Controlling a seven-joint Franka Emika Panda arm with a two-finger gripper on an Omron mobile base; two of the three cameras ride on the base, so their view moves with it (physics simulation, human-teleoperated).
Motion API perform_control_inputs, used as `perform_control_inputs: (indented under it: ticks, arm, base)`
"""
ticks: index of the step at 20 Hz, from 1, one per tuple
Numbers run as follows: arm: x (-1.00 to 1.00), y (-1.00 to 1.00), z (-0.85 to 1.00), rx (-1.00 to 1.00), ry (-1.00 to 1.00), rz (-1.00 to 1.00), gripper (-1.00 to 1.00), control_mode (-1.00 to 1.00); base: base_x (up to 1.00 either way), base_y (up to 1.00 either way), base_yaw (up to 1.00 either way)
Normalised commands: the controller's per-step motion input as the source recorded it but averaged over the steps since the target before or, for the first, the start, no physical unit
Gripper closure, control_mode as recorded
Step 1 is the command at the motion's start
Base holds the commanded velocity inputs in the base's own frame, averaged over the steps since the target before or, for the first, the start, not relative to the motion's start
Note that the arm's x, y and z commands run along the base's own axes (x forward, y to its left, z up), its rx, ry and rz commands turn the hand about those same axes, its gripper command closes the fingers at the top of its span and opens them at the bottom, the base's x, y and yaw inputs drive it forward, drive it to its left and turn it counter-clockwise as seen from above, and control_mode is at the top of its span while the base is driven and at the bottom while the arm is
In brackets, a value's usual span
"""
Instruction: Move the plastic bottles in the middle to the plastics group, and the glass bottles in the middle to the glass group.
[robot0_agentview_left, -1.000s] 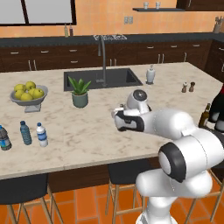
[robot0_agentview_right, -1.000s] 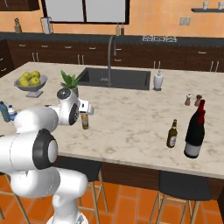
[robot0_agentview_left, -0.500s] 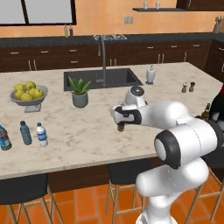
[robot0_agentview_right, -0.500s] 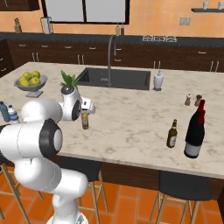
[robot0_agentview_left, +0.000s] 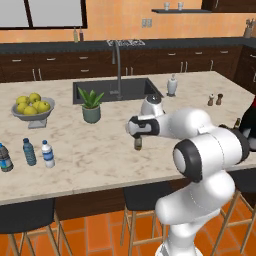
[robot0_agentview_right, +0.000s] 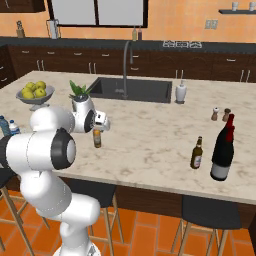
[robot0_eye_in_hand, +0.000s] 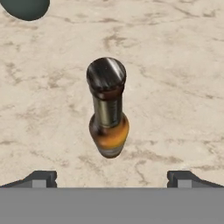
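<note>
The gripper (robot0_eye_in_hand: 112, 177) hangs with jaws spread wide and empty just short of the amber bottle (robot0_eye_in_hand: 108, 114), which stands upright mid-counter (robot0_agentview_left: 100, 155), the arm bent leftward, hand pointing down.

Amber bottle (robot0_agentview_left: 138, 143) mostly hidden behind gripper (robot0_agentview_left: 136, 131), black bottle (robot0_agentview_left: 248, 117) cut by edge (right side).

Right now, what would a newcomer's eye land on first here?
The white arm bent over the middle of the counter, its open gripper poised just in front of an upright amber bottle. Next, the big black bottle with a red top at the counter's right end, a slim brown bottle beside it. Then the fruit bowl and three small water bottles at the left end.
</note>
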Motion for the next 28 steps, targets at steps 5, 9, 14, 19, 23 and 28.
perform_control_inputs:
  ticks: [5,9,14,19,23,28]
  arm:
    - [0.00,0.00,-0.12,0.00,0.01,0.00,-1.00,-1.00]
    - [0.00,0.04,-0.17,0.00,-0.01,0.00,-1.00,-1.00]
    - [0.00,0.05,-0.19,0.00,-0.07,0.00,-1.00,-1.00]
    - [0.02,0.00,0.00,0.00,-0.03,0.00,-1.00,-1.00]
    - [0.22,0.00,0.00,0.00,0.00,0.00,-1.00,-1.00]
    - [0.22,0.00,0.00,0.00,0.00,0.00,-1.00,-1.00]
  base:
    - [0.00,0.00,0.00]
    - [0.00,0.00,0.00]
    - [0.00,0.00,0.00]
    - [0.00,0.00,0.00]
    - [0.00,0.00,0.00]
    - [0.00,0.00,0.00]
